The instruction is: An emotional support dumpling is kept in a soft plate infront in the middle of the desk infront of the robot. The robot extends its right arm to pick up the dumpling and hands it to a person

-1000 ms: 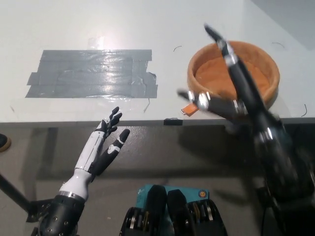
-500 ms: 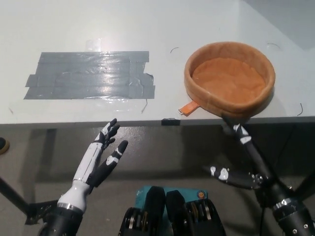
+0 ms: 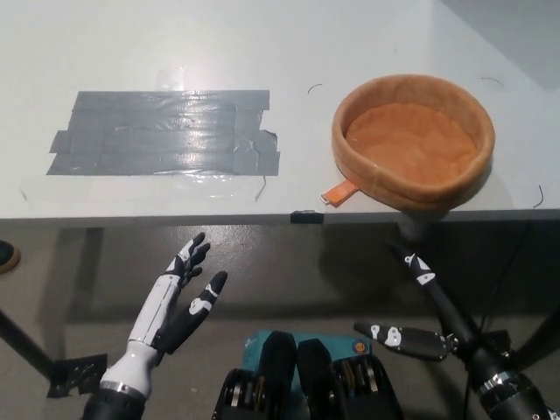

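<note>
The soft orange plate (image 3: 413, 144) sits on the white desk (image 3: 262, 52) at the right, near the front edge. Nothing lies inside it, and no dumpling shows anywhere. A small orange tag (image 3: 335, 194) sticks out at its lower left. My black right hand (image 3: 420, 315) hangs below the desk edge at the lower right, open, fingers spread, holding nothing. My white left hand (image 3: 179, 297) rests open below the desk edge at the lower left, also holding nothing.
A patch of grey tape strips (image 3: 166, 144) covers the desk's left middle. A small black clip (image 3: 305, 216) sits on the front edge. Thin black marks dot the desk near the plate. A dark stand leg (image 3: 35, 354) shows on the floor at lower left.
My right arm has dropped from over the plate to below the desk's front edge and sunk lower still. The left hand has lowered slightly. The plate has stayed put.
</note>
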